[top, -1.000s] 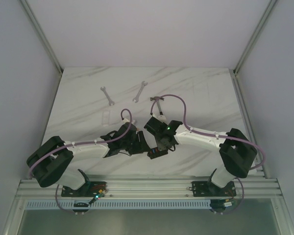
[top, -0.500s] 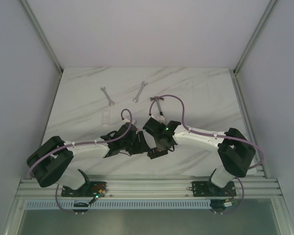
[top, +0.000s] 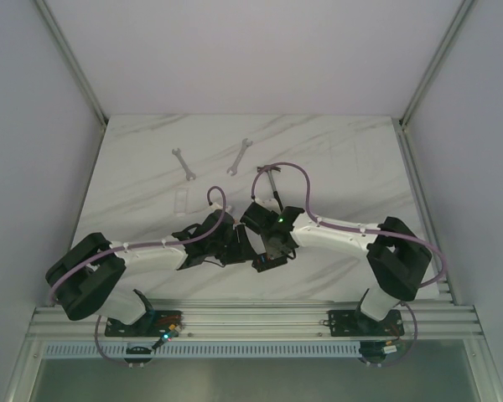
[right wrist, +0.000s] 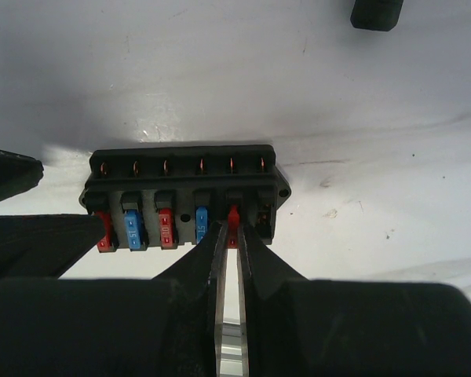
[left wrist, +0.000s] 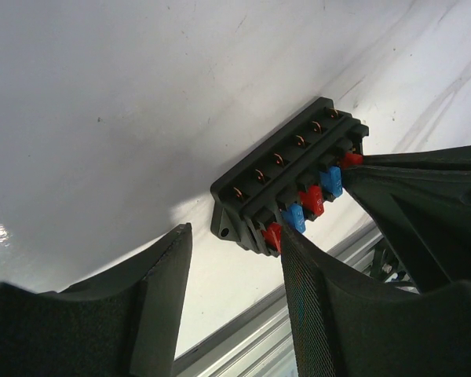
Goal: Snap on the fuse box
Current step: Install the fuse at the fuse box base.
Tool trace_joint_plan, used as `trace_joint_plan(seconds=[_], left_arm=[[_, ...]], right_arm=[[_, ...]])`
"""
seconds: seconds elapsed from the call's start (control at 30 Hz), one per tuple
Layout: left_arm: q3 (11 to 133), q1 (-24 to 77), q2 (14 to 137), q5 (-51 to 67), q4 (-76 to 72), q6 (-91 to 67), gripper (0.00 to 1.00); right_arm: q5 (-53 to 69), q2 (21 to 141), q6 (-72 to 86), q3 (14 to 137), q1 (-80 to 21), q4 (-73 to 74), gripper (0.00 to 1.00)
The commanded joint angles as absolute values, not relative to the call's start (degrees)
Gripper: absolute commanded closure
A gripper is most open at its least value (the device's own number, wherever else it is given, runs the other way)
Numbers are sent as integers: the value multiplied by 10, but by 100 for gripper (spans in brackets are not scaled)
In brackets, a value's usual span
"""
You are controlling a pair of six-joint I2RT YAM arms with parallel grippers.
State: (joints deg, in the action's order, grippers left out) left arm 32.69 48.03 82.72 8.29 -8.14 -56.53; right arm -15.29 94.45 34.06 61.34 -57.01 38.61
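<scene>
The fuse box (right wrist: 180, 177) is a small black box lying on the white table, with red and blue fuses in its front row. It also shows in the left wrist view (left wrist: 286, 177) and, small, in the top view (top: 267, 262). My right gripper (right wrist: 232, 229) is shut on a red fuse (right wrist: 233, 215) seated in the fifth slot. My left gripper (left wrist: 235, 247) is open at the box's left end, and its right finger (left wrist: 322, 306) touches the corner by the end red fuse. In the top view the left gripper (top: 243, 249) and right gripper (top: 265, 251) meet near the table's front.
Two wrenches (top: 183, 164) (top: 240, 156) lie at the back of the table. A pale clear piece (top: 181, 201) lies behind the left arm. A small black object (right wrist: 377, 12) sits beyond the box. The metal front rail (top: 251, 316) runs just in front of the grippers.
My right arm has shifted slightly to the left, toward the left gripper. The left arm and the fuse box have stayed put.
</scene>
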Motion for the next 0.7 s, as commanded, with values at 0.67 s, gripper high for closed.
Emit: trace_joint_plan(seconds=[0.67], left_arm=[[328,483,850,63,-72,-577,45]], right_arm=[[-94,1050,303,526,-557,350,100]])
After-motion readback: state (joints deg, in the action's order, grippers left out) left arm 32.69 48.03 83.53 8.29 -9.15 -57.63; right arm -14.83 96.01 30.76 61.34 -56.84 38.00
